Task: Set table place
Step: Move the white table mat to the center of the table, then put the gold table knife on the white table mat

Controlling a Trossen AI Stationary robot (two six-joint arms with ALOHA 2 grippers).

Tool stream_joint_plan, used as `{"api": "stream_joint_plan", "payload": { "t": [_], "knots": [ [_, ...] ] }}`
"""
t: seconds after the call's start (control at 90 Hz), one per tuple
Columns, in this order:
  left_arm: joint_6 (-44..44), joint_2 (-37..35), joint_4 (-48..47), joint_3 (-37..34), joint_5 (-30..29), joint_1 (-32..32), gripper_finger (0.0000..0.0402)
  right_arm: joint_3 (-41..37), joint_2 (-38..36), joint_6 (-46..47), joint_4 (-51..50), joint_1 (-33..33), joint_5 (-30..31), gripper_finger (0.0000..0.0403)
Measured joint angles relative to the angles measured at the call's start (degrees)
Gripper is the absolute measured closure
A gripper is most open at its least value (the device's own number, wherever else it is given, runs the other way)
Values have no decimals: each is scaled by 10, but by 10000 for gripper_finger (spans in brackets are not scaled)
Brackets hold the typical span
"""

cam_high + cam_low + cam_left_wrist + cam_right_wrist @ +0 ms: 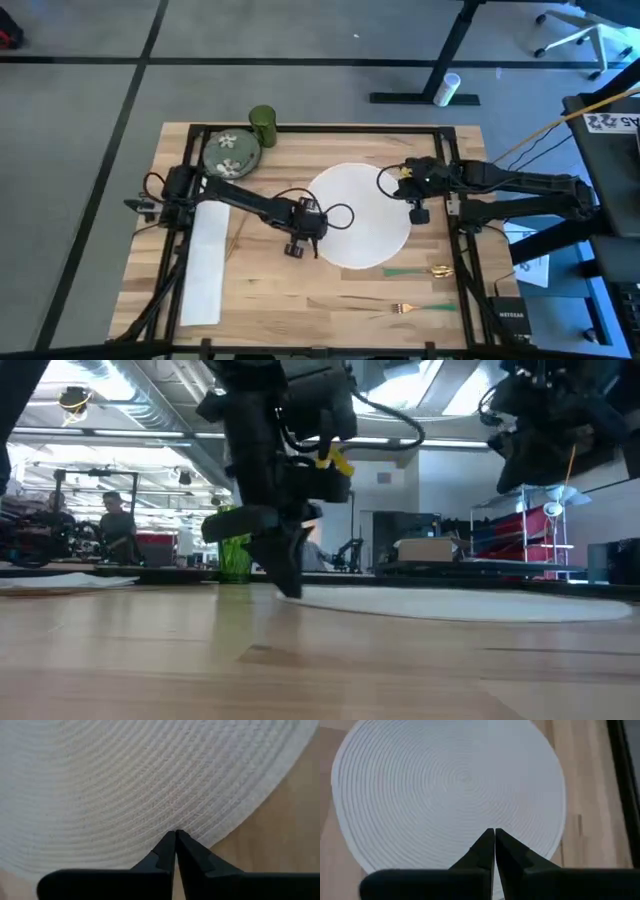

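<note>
- Left claw (298, 243): fingers pressed together, low at the round white placemat's (360, 214) left edge.
- Right claw (417, 212): pressed together, above the placemat's right side.
- Bench (290, 295): carries placemat centrally.
- Black box (511, 322): reads "NETGEAR".

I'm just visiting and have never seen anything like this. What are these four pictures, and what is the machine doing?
It is a robot with two dark arms working at a wooden table. One picture looks straight down from above, one looks level across the tabletop, and two come from cameras on the arms' wrists.

On the table lie a round white placemat, a flowered plate, a green cup, a white napkin and green-handled cutlery.

Each arm ends in a two-finger tool. The left tool is shut at the placemat's edge, low by the table. The right tool is shut too, hanging higher above the placemat. Neither holds anything.
</note>
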Motion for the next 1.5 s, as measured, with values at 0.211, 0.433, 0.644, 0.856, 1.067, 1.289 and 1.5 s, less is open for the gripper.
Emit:
{"api": "stream_joint_plan", "payload": {
  "t": [0.211,0.433,0.644,0.856,1.067,1.289,1.5],
  "knots": [
    [-29,-44,-33,-7,2,-2,402,-74,11,31,65,0,-1,403],
    [-64,-69,-79,-7,-8,-13,402,-152,33,62,131,1,-20,403],
    [-153,-72,-210,-6,-50,-21,402,-190,67,82,190,22,-36,403],
    [-250,-78,-301,-11,-62,-32,402,-193,84,96,232,62,-36,403],
    [-351,-109,-371,-11,-94,-38,402,-193,84,101,296,92,-32,403],
    [-407,-158,-401,-11,-94,-51,402,-193,84,101,346,106,-48,403],
    [-414,-215,-398,-11,-105,-72,401,-193,84,72,419,120,-56,403]
  ]
}}
